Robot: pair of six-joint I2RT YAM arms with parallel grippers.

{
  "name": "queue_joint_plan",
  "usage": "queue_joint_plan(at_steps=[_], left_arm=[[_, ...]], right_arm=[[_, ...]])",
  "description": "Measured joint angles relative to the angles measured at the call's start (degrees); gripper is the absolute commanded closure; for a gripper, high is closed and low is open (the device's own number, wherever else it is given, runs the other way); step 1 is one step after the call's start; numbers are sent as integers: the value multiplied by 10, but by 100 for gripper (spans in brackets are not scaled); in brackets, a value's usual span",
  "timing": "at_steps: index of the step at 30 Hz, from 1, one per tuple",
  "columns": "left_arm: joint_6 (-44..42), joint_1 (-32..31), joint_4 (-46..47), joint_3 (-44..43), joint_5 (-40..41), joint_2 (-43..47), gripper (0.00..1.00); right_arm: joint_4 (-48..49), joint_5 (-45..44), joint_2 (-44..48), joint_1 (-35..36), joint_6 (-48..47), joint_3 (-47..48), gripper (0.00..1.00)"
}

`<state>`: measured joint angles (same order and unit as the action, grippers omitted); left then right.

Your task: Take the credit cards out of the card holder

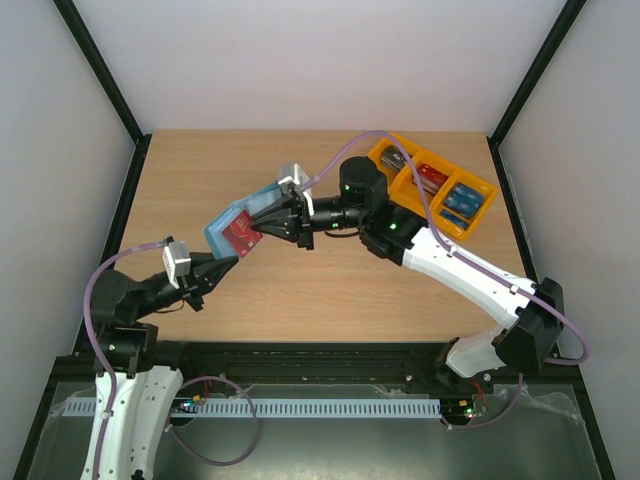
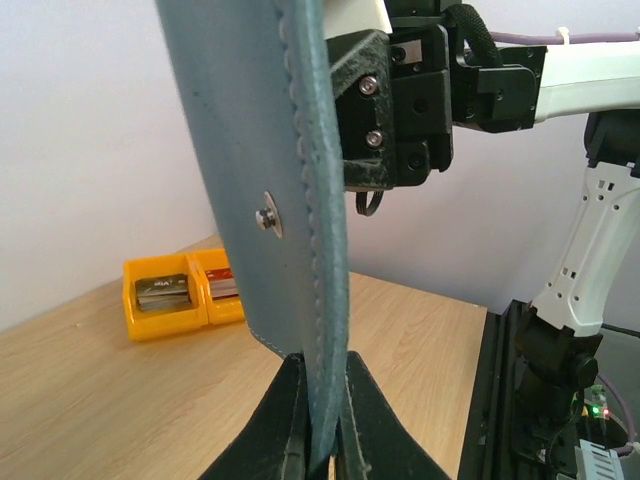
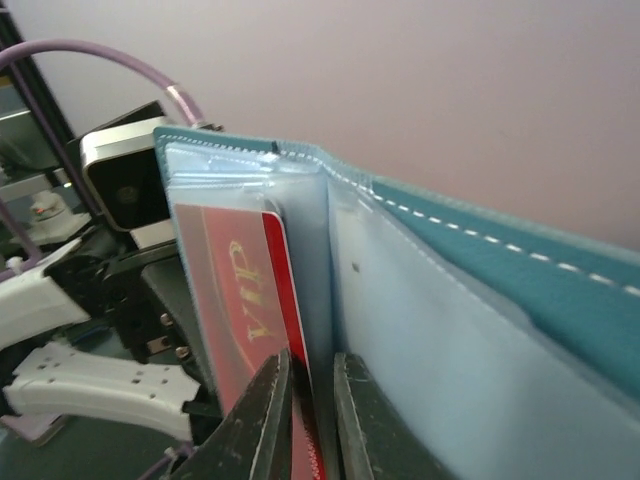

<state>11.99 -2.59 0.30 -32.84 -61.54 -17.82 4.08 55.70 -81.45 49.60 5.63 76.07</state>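
Teal leather over pale wood: from above, the card holder [image 1: 258, 203] is held clear of the table [image 1: 300, 290] between two black grippers. The left gripper [image 1: 232, 260] pinches the holder's near lower corner. The right gripper [image 1: 260, 228] reaches in from the holder's right, where one red credit card [image 1: 242, 236] shows. Well apart, to the right of the holder and beyond it, sits an orange plastic tray [image 1: 470, 228] with three compartments: dark grey cards in the far one, red in the middle, blue in the nearest.

From the left wrist, the holder's outer cover [image 2: 250, 150] fills the frame upright, a smooth, stitched teal skin with one round metal stud [image 2: 267, 213]. The left gripper [image 2: 322, 435] is clamped on its bottom edge. The other arm's black gripper housing [image 2: 400, 100] stands just behind the holder and blocks the view past it. Two compartments of the tray [image 2: 165, 318] show low to the holder's left.

From the right wrist, the holder's pale blue inside [image 3: 400, 330] lies open, its clear plastic pockets edged in white stitching. The single red card [image 3: 235, 310], with gold "VIP" lettering, stands in the left pocket. The right gripper [image 3: 305, 425] is slightly open around that card's edge. The left wrist camera [image 3: 125, 185] sits just behind the holder.
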Motion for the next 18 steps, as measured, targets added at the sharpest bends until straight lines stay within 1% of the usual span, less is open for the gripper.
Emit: queue_joint_plan(at_steps=[4, 7, 13, 18], left_arm=[[-2, 0, -3, 0, 2, 0, 98], [-2, 0, -3, 0, 3, 0, 98], [-1, 0, -3, 0, 5, 0, 98], [0, 0, -2, 0, 5, 0, 98]], right_arm=[[16, -47, 6, 3, 12, -7, 85], [24, -61, 12, 7, 14, -13, 83], [31, -61, 13, 14, 11, -18, 75], [30, -49, 13, 18, 7, -18, 74]])
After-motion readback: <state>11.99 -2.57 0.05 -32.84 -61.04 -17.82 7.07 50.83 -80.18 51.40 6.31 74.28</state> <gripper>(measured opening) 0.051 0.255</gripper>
